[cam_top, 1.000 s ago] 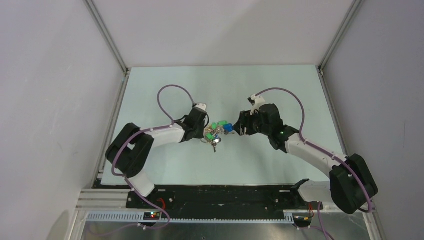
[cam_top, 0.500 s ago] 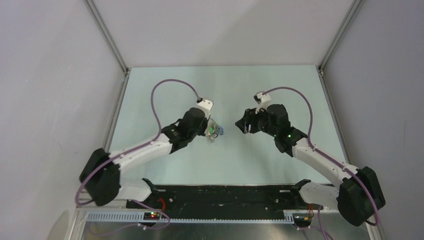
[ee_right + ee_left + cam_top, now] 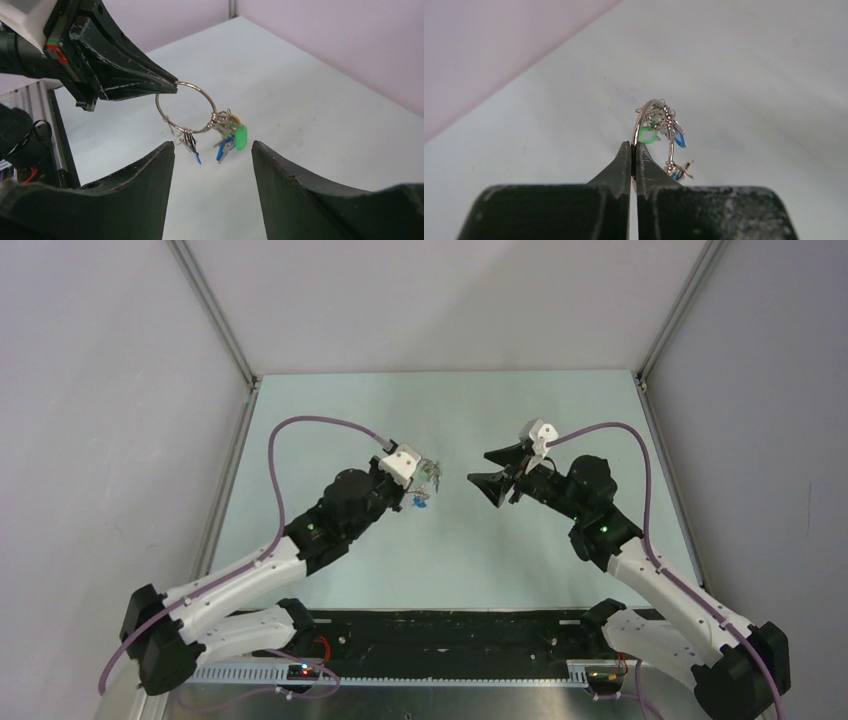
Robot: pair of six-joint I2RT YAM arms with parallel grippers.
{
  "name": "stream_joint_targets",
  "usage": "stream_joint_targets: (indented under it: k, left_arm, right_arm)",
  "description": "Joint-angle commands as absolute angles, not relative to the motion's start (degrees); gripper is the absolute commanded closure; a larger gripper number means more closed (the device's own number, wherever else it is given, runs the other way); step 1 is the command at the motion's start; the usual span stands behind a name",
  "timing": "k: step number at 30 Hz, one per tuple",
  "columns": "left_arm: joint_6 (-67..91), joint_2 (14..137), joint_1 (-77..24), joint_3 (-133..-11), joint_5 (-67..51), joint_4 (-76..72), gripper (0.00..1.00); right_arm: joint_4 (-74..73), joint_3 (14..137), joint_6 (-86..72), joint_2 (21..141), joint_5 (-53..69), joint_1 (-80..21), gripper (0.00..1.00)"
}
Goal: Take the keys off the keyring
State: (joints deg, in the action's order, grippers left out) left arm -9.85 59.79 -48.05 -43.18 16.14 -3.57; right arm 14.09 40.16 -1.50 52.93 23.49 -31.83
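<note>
The left arm's black two-finger gripper [image 3: 632, 150] has its jaws clenched on the thin silver wire keyring [image 3: 637, 125]. It pinches the ring edge-on and holds it up off the pale bench [image 3: 310, 115]. Held this way, the small metal keys with green and blue plastic heads [image 3: 231, 131] hang bunched at the low side, leaving most of the wire bare. The right arm's gripper [image 3: 212, 150] faces the ring, jaws released and spread wide, near the bunch but apart, probably placed to take a key.

The left arm [image 3: 232, 575] and right arm [image 3: 668, 588] have white links, black joints, purple cables [image 3: 320, 421] and black wedge-shaped gripper fingers [image 3: 125, 200]
</note>
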Motion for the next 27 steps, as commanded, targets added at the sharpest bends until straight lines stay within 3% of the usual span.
stream_joint_targets:
  k: [1,11,23,27]
  left_arm:
    - [-16.86,54.24,-49.35,-41.88,5.89,-13.36,1.00]
    - [-5.02,54.09,-48.13,-44.06,-15.22,-14.31,1.00]
    - [-10.07,51.51,-48.24,-42.93,-17.63,-13.49,1.00]
    - [-10.78,51.04,-48.64,-42.69,-17.78,-13.51,1.00]
  right_arm:
    - [19.86,40.51,6.54,52.68,29.61,-33.29,0.37]
    - [17.73,41.11,9.85,51.10,29.02,-34.77,0.39]
    - [6.29,46.92,15.23,54.42,39.37,-37.15,0.47]
    - [3.77,49.14,16.33,56.90,39.19,-38.32,0.57]
